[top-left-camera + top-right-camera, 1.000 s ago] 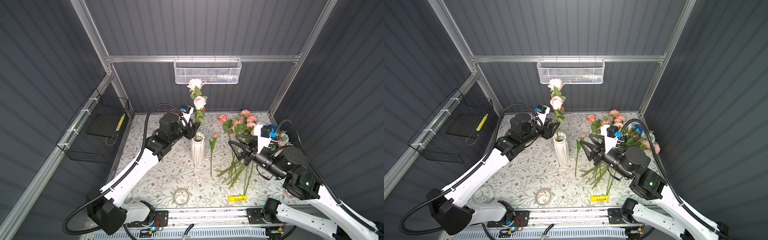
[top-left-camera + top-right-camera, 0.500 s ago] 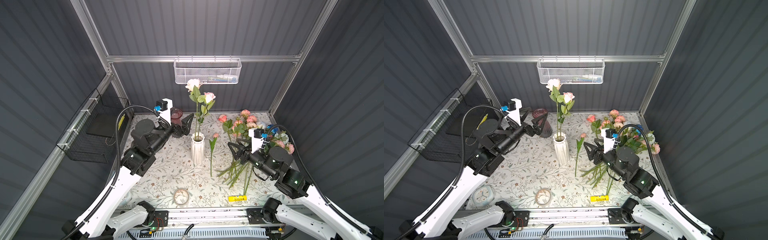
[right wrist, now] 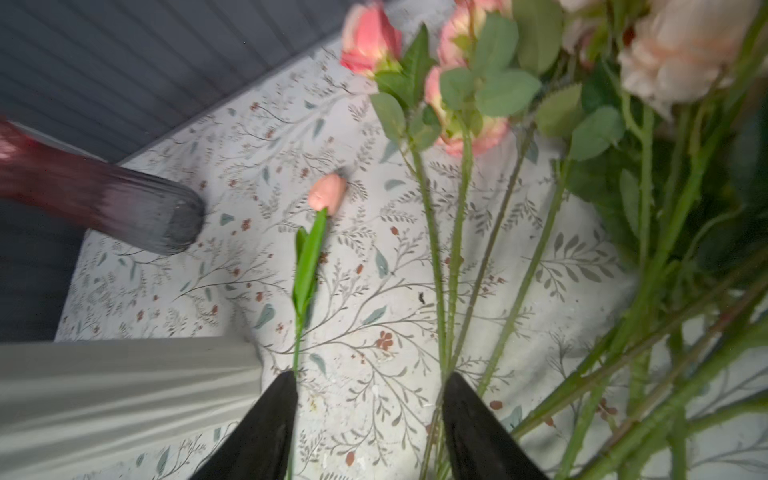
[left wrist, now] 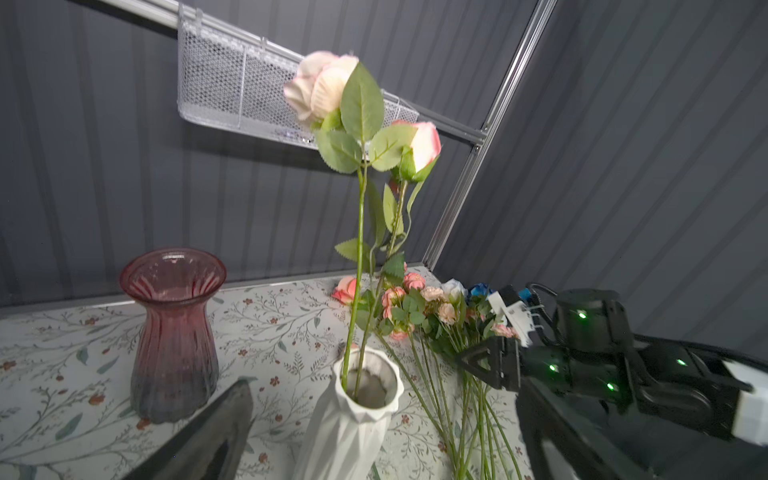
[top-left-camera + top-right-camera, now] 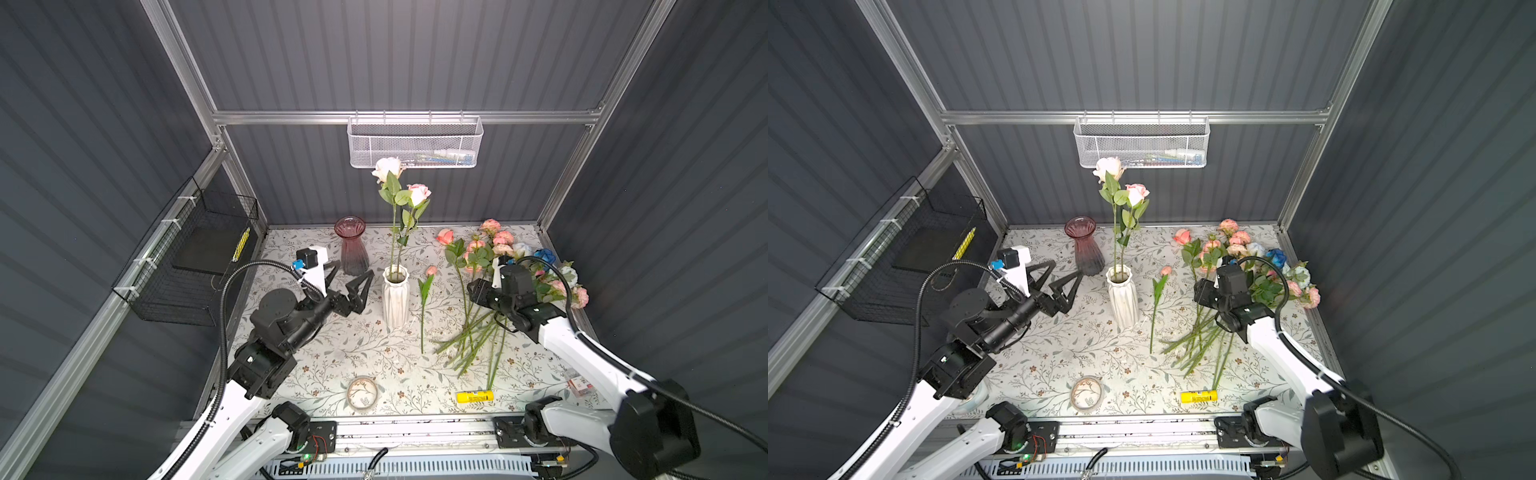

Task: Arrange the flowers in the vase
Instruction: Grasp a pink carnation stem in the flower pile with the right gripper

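The left arm is bent forward low over the counter [image 5: 353, 353]. Its end effector [image 5: 354, 272] is spread wide and empty, just left of the white vase [image 5: 395, 299]. The right arm is stretched in from the front right. Its end effector [image 3: 369, 378] is held low over the stems of the loose flowers [image 5: 503, 239]. In the right wrist view its fingers are seen apart, with nothing clamped.

A black wire basket [image 5: 183, 266] is hung on the left wall. A red glass vase [image 5: 351, 245] is stood empty at the back. Two roses, a cream rose [image 5: 387, 167] and a pink-edged rose [image 5: 419, 193], are stood upright in the white vase. A white mesh basket [image 5: 415, 143] is hung on the back rail.

The counter is covered in a floral print. A single tulip [image 5: 424, 286] is laid between the white vase and the loose flowers, which are heaped at the right with heads toward the back. The cell is enclosed by dark ribbed panels.
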Motion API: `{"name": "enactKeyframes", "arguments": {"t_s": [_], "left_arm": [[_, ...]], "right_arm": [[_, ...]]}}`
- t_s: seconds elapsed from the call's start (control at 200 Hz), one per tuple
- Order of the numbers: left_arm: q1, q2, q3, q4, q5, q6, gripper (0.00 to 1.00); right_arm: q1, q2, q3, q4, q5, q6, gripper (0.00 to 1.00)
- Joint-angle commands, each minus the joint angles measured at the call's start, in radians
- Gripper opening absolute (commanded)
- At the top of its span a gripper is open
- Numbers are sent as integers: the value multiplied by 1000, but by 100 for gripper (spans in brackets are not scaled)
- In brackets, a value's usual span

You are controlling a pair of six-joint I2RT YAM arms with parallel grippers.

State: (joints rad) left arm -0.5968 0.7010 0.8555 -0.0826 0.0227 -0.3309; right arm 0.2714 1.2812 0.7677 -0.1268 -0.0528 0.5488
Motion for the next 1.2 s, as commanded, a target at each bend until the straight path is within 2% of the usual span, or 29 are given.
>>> {"name": "enactKeyframes", "arguments": {"t_s": [0.0, 0.225, 0.505, 0.61, 0.745, 0.835, 1.045, 1.196], "left_arm": [[-3, -45, -33, -32, 12, -51, 100], [-3, -86, -68, -61, 9, -63, 100], [-3, -90, -81, -71, 11, -67, 100], [-3, -90, -81, -71, 11, -64, 100], [-3, -90, -85, -68, 14, -61, 100], [-3, -90, -88, -61, 20, -61, 100], [-3, -81, -94, -40, 40, -60, 100], [-3, -73, -91, -30, 48, -63, 100]], "right_arm": [[-46, 164, 88, 36, -59, -8, 56], [-90, 453, 268, -2, -34, -49, 42], [-104, 600, 383, -63, -6, -55, 36], [-104, 626, 400, -44, -36, -73, 26], [-104, 586, 343, 66, -59, -100, 8], [-103, 520, 257, 212, -79, -123, 2], [-88, 372, 77, 524, -66, -157, 0], [-77, 267, 2, 652, -24, -172, 0]]}}
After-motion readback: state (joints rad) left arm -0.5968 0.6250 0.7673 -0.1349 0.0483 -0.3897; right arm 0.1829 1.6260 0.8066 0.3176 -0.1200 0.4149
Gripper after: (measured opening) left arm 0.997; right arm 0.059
